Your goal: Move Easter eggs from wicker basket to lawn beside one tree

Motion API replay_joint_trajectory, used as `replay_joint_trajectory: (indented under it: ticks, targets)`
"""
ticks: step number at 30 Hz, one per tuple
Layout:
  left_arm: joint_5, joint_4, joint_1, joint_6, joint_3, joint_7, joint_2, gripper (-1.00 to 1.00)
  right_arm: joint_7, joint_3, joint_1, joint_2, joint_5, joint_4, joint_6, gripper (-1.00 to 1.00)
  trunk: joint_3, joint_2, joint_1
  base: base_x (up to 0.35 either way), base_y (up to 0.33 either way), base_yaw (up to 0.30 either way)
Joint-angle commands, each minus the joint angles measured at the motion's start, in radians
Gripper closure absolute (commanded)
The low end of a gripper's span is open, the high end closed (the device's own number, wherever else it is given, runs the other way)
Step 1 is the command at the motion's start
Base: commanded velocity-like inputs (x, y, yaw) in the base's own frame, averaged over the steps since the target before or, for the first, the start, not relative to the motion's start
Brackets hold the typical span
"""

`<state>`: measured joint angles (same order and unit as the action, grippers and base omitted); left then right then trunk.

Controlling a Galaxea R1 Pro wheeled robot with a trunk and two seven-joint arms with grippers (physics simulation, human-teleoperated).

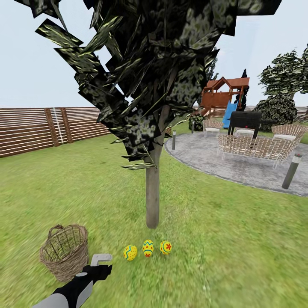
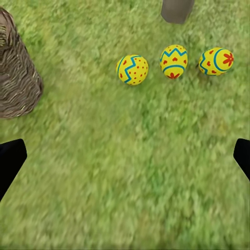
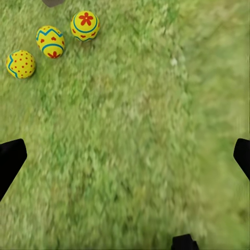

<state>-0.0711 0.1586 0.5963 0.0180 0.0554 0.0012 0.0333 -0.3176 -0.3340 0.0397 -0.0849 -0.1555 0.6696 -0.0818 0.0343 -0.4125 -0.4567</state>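
We have three Easter eggs [image 1: 148, 248] lined up on the lawn [image 1: 239, 248] beside the tree [image 1: 152, 201], basket [image 1: 65, 251] apparently emptied; our left gripper [image 1: 101, 262] and right gripper [image 3: 125, 156] hang spread, holding nothing.

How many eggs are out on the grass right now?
3. They lie in a row on the lawn just before the tree: left egg, middle egg, right egg. The basket stands apart to their left; none shows inside it.
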Motion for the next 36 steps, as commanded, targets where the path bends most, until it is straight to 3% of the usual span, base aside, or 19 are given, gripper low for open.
replay_joint_trajectory:
  ticks: [1,22,36]
  targets:
    - [-0.007,-0.001,0.000,0.002,0.006,0.000,0.000,-1.00,-0.006,-0.003,0.000,0.000,-0.010,0.001,-0.009,-1.00,0.003,0.007,0.004,0.000,0.000,0.000]
    - [-0.007,-0.001,-0.001,0.002,0.006,0.000,0.000,-1.00,-0.006,-0.003,0.000,0.001,-0.019,0.003,-0.008,-1.00,0.005,0.012,0.007,0.000,0.000,0.000]
    - [-0.007,0.001,-0.015,0.002,0.006,0.000,-0.001,-1.00,-0.007,-0.002,0.006,0.002,-0.014,0.003,-0.009,-1.00,-0.013,0.012,0.007,0.000,0.000,0.000]
